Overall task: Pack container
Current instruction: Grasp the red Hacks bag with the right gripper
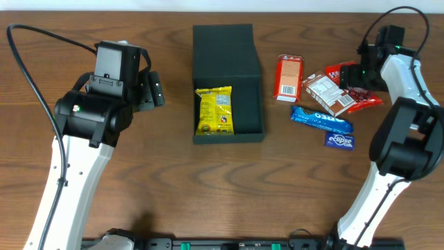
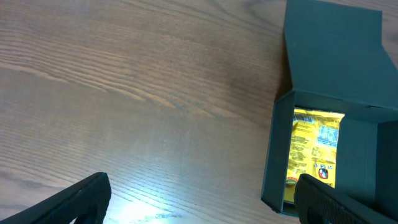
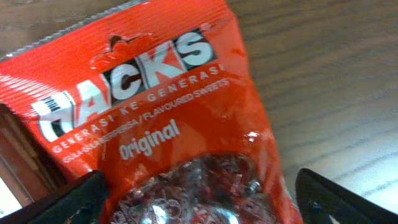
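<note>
Pretty much just a wooden table (image 1: 173, 187) from above, dark brown, with long grain running side to side. Filled nearly the whole overhead shot, leaving only a thin pale strip (image 1: 139, 4) past the far edge, too narrow to tell wall from floor. Looked paler and greyer from the left wrist, and caught a soft white glare (image 2: 140, 210) near the bottom.

Overhead straight down; left wrist shares container (image 2: 333, 56); right wrist close above red packet (image 3: 155, 124), seemingly.
</note>
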`<action>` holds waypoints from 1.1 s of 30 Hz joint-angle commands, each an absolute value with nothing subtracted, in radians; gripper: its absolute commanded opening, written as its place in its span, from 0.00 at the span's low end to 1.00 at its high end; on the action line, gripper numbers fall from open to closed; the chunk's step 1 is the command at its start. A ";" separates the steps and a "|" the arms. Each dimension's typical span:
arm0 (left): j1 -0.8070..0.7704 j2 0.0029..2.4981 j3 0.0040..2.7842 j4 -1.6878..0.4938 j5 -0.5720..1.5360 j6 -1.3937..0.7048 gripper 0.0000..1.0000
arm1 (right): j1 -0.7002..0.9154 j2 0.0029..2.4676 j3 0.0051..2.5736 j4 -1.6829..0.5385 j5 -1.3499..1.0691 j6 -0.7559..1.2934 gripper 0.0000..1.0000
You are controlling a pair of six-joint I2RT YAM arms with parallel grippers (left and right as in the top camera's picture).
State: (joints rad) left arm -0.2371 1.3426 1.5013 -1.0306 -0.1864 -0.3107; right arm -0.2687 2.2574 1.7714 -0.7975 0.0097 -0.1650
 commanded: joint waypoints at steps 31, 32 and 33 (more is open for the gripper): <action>-0.234 1.328 1.523 -1.032 -0.191 -0.318 0.96 | -0.051 2.164 2.501 -1.341 0.048 0.189 0.02; -0.234 1.328 1.523 -1.035 -0.191 -0.318 0.95 | -0.019 2.152 2.501 -1.356 0.049 0.208 0.02; -0.234 1.328 1.523 -1.036 -0.191 -0.318 0.95 | 0.019 2.141 2.501 -1.374 0.049 0.233 0.02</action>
